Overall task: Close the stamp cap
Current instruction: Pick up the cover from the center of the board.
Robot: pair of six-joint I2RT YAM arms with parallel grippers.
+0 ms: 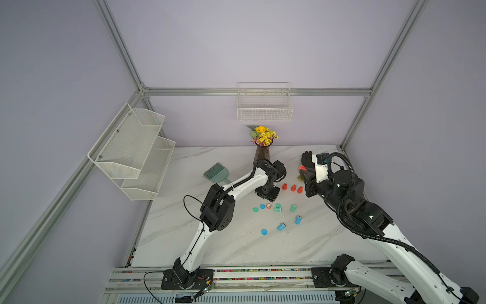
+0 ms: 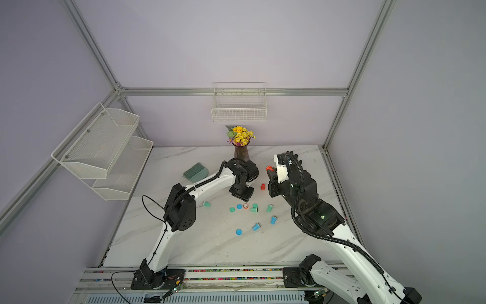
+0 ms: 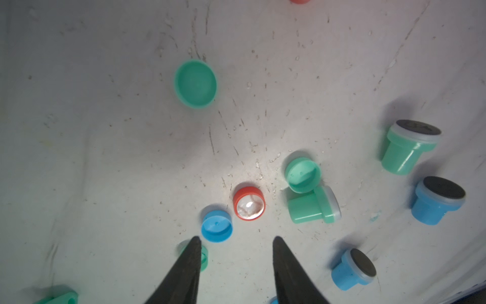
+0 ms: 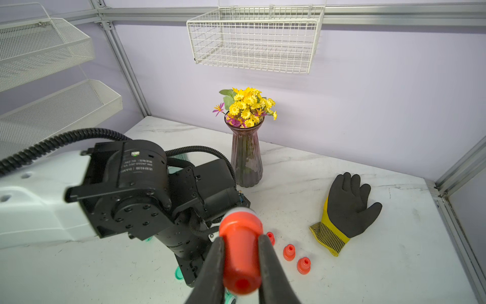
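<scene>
On the marble worktop (image 1: 236, 244), the red cap (image 3: 249, 204) is lying mouth-up, a detail only the left wrist view is showing; in both top views the red cap (image 1: 268, 206) is reading as a tiny ring. Left tool (image 3: 235, 239) is hovering just short of it, fingers apart and holding nothing, with a blue cap (image 3: 217, 226) sitting just beside the red one. Right tool (image 4: 241, 239) is clamping the red stamp (image 4: 242, 263) aloft, well apart from the cap. Only the right wrist view is showing the whole glove (image 4: 347, 210), near three small red stamps (image 4: 289, 252). Vase (image 4: 246, 160) is holding yellow flowers (image 4: 247, 105); wire basket (image 4: 252, 39) is hanging on the back wall.
</scene>
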